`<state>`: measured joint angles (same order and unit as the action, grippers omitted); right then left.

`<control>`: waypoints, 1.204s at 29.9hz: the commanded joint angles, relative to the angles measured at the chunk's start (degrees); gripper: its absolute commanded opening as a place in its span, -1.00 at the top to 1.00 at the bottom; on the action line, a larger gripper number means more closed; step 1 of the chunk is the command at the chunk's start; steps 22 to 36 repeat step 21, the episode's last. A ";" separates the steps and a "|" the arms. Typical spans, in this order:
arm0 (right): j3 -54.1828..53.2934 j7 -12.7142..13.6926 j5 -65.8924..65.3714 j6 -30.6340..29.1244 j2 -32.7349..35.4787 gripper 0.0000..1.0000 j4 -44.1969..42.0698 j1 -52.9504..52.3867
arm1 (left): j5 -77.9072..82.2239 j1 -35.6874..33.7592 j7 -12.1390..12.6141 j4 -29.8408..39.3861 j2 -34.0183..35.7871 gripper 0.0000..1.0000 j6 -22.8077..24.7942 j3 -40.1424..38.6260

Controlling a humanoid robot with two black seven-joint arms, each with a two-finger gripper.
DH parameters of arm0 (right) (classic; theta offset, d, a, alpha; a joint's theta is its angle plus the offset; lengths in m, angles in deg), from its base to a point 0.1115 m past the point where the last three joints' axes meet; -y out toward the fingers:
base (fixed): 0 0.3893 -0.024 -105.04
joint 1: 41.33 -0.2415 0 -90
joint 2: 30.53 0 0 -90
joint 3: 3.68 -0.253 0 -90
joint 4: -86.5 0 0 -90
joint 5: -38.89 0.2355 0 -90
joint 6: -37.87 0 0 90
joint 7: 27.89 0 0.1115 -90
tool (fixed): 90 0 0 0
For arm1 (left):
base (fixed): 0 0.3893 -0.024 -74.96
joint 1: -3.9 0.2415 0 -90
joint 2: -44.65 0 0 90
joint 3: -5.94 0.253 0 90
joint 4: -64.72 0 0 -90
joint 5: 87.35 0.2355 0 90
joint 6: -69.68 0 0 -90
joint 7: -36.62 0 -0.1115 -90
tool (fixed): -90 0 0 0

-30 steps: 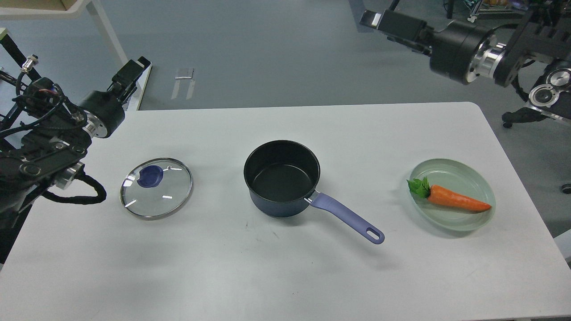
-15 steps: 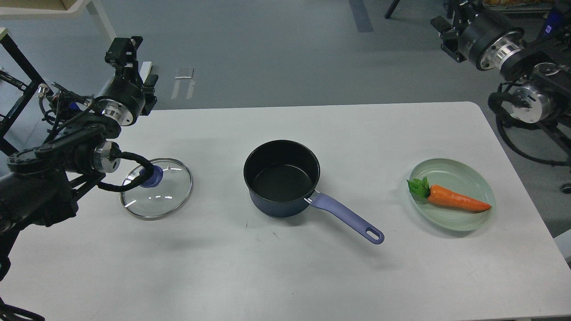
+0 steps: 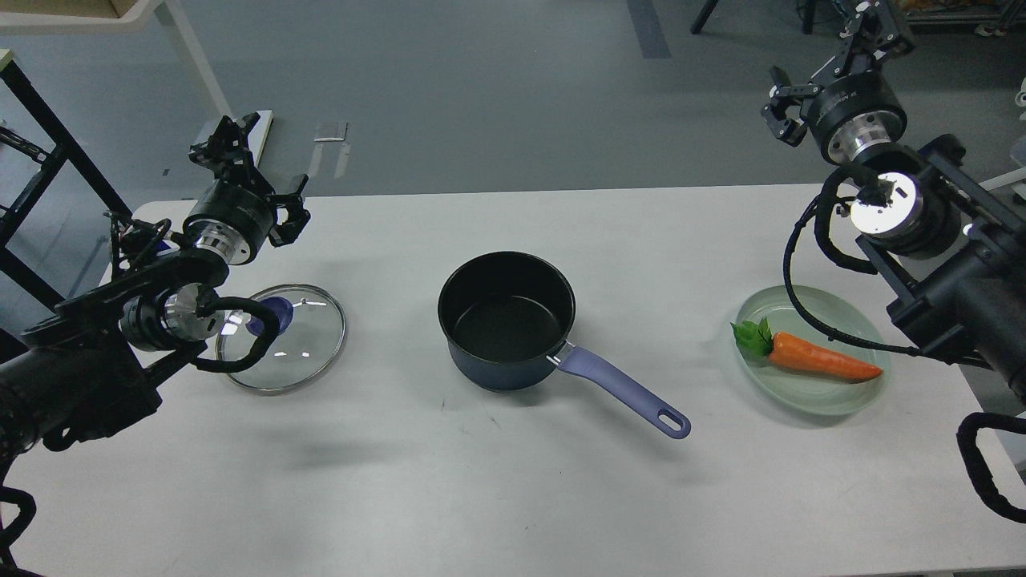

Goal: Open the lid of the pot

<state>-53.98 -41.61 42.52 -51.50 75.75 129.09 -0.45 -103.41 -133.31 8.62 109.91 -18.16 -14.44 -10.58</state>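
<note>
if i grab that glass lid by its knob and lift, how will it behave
The glass lid looks rigid, probably fairly heavy for its size given the metal rim. It lies flat on the table, so it should slide, not roll. Held by the blue knob, it may swing.

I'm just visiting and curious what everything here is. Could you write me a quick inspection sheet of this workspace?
Surface: white table, a few small dark marks in front of the pot.
Job's things: dark pot open and empty, purple handle towards front right; glass lid lying flat on the table to its left.
Clutter: green plate with a toy carrot at the right.
Grippers: left tool raised behind the lid, holding nothing; right tool raised beyond the far right corner, holding nothing.
Cables: black loops on both arms, one crossing over the lid.
Surroundings: grey floor, table legs at far left.
</note>
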 commanded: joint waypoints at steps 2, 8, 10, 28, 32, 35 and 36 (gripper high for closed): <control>-4.28 0.19 4.45 -3.96 -3.79 -1.00 -0.14 4.20 | -0.02 0.19 0.00 -1.16 -0.12 -0.99 0.88 -2.03; -4.37 0.19 9.11 -6.96 -5.99 -1.00 -0.32 6.75 | -0.28 0.63 0.00 -1.25 -1.09 -0.99 2.02 -2.99; -4.37 0.19 9.99 -7.14 -6.08 -1.00 -0.49 6.93 | -0.72 1.68 0.00 -1.25 -1.27 -0.99 2.11 -4.57; -3.40 0.02 10.26 -8.11 -6.61 -1.00 -2.51 6.93 | -0.90 3.27 0.00 -1.25 -1.62 -0.99 1.50 -6.86; -3.40 0.02 10.26 -8.11 -6.61 -1.00 -2.51 6.93 | -0.90 3.27 0.00 -1.25 -1.62 -0.99 1.50 -6.86; -3.40 0.02 10.26 -8.11 -6.61 -1.00 -2.51 6.93 | -0.90 3.27 0.00 -1.25 -1.62 -0.99 1.50 -6.86; -3.40 0.02 10.26 -8.11 -6.61 -1.00 -2.51 6.93 | -0.90 3.27 0.00 -1.25 -1.62 -0.99 1.50 -6.86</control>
